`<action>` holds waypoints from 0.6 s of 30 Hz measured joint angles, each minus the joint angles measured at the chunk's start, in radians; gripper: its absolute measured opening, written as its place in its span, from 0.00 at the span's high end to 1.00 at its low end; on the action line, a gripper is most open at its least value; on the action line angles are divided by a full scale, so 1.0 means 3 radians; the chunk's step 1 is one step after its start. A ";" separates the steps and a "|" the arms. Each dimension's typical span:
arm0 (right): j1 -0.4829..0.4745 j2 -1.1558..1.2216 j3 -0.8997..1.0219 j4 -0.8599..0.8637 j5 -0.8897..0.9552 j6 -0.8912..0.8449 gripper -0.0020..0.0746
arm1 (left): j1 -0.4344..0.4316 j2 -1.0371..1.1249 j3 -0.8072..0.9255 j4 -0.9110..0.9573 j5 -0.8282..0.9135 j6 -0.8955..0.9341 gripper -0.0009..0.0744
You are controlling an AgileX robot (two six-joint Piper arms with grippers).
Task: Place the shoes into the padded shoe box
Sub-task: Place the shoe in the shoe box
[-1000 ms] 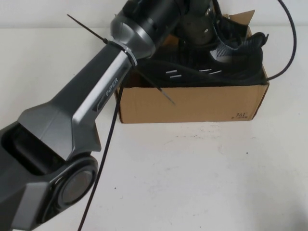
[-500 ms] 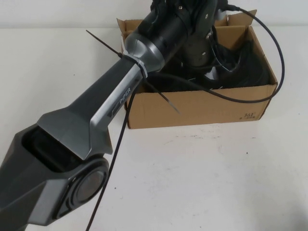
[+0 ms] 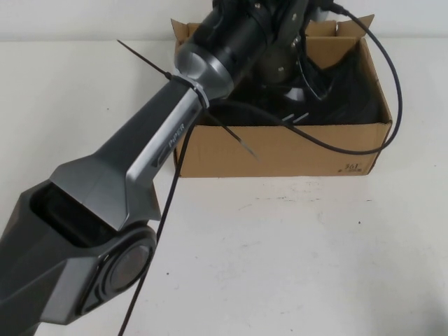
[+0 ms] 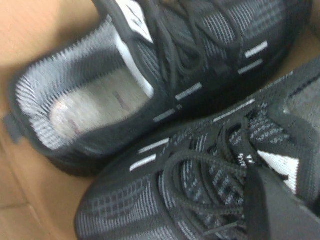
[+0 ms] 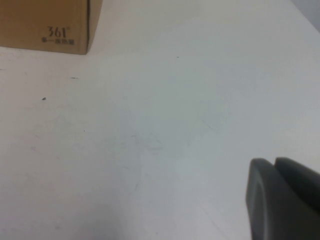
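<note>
the left arm (image 3: 150, 150) reached diagonally from the near left corner up across the white counter (image 3: 294, 252), its forearm rising to a wrist bent down over the brown padded shoe box (image 3: 280, 150). the left claw (image 3: 280, 56) was down inside the box among the shoes; whether its fingers were apart or together could not be told. a black cable (image 3: 350, 136) looped from the wrist over the box's front wall.

the shoes (image 4: 200, 165) lay side by side inside the box, touching, heel to toe in opposite directions, laces up, cardboard showing beside them.

the right claw (image 5: 280, 195) hung low over bare counter, well apart from the box's logo corner (image 5: 60, 32). its two dark fingertips sat pressed together, holding nothing.
</note>
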 joint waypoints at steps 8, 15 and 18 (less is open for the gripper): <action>0.0000 0.0000 0.0000 0.0000 0.0000 0.0000 0.98 | 0.0013 0.0000 -0.0134 0.0011 0.0014 0.0220 0.98; 0.0000 0.0000 0.0000 0.0000 0.0000 0.0000 0.98 | 0.0013 0.0000 -0.0139 -0.0059 0.0021 0.0511 0.99; 0.0000 0.0000 0.0000 0.0000 0.0000 0.0000 0.98 | 0.0013 0.0020 -0.0139 -0.0067 0.0021 0.0575 0.98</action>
